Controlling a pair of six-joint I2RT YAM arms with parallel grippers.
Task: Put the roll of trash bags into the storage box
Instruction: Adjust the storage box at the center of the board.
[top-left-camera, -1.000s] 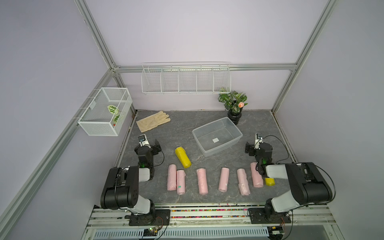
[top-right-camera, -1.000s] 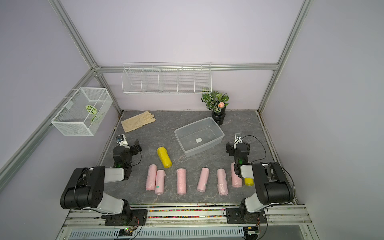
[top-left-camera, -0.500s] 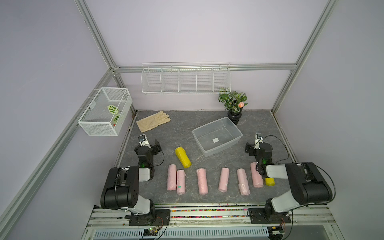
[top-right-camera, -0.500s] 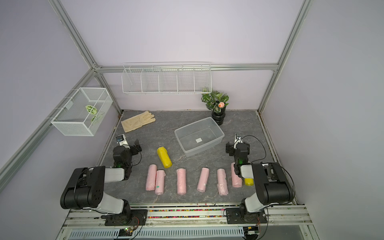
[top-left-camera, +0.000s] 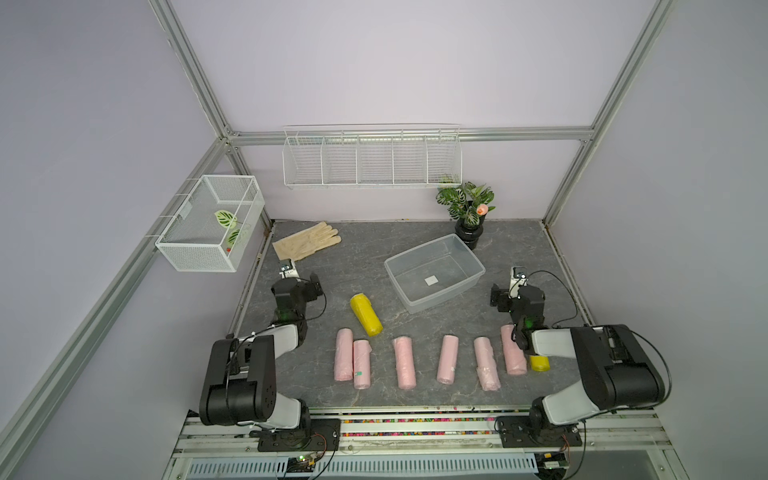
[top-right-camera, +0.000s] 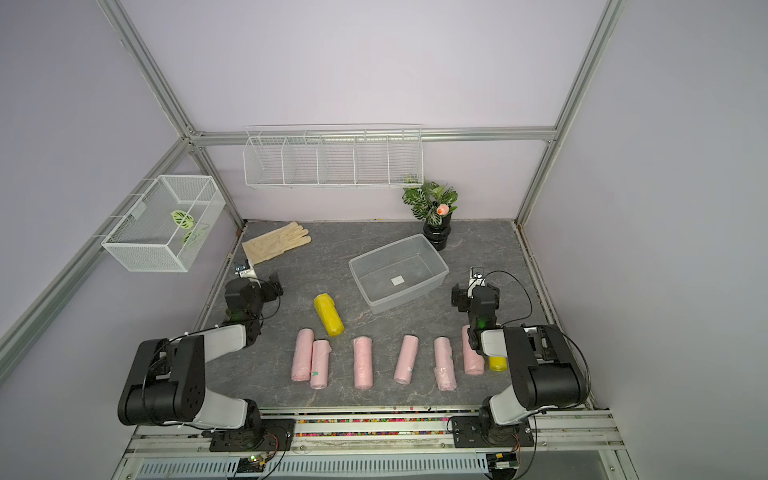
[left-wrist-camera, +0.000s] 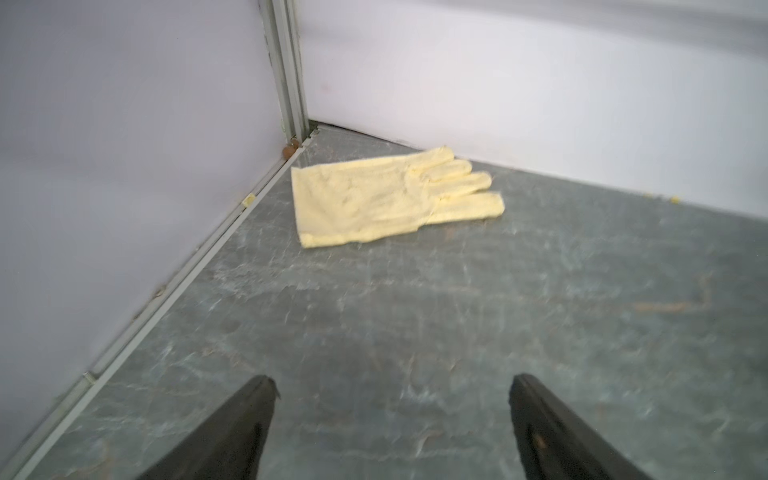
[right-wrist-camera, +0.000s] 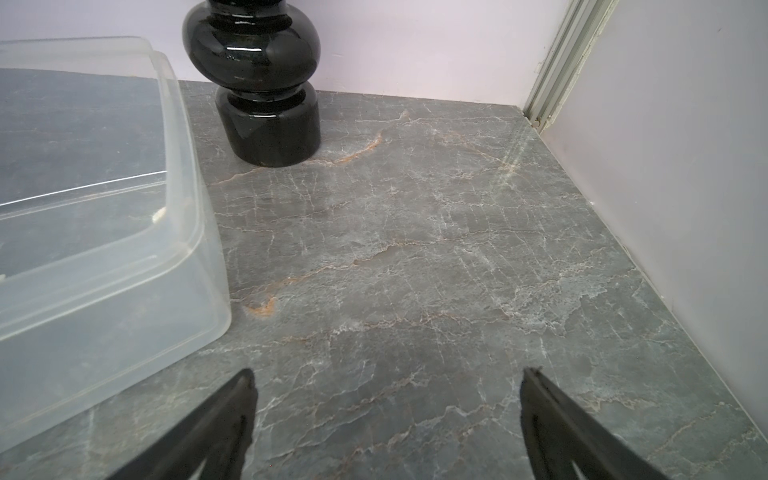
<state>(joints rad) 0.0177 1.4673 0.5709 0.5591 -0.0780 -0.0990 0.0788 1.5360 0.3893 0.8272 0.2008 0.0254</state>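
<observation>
Left hand: low over bench, fingers spread, empty, facing glove.
Right hand: low beside storage box, fingers spread, empty.
Trash bags: two yellow rolls and six pink rolls lie on bench, outside box.

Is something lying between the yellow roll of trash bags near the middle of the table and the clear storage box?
Nothing visible does. Only bare grey tabletop separates the yellow roll from the storage box, and the box has no lid.
</observation>
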